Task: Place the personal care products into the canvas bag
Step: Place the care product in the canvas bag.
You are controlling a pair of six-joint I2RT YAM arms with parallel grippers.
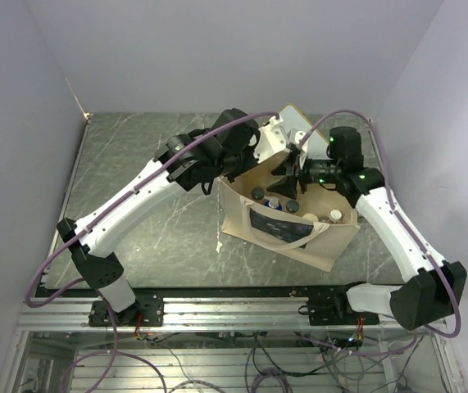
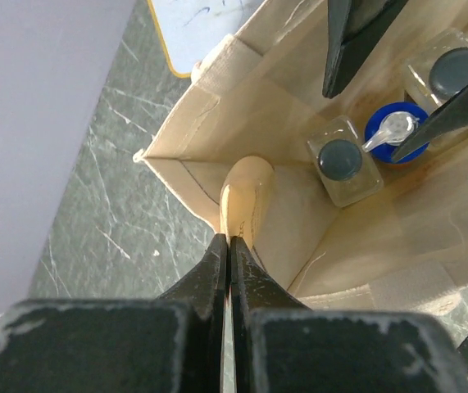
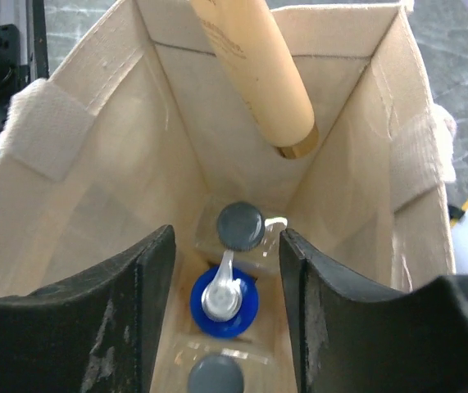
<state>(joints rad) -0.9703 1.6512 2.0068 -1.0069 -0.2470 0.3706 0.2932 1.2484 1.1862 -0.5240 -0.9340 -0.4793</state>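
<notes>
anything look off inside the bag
The tube hangs slanted in the bag, pinched by the left end effector, not yet set down. A whitish pump head sits on the blue cap.

tan tube (image 3: 254,74): I'm seeing small dark print along its side, up at twelve o'clock in my right wrist view, too fine to read.
canvas bag (image 1: 336,243): dark rectangular print on the six o'clock face, no words I can make out.
white board (image 2: 209,20): faint blue scribbles, illegible.
readable text: none.
</notes>
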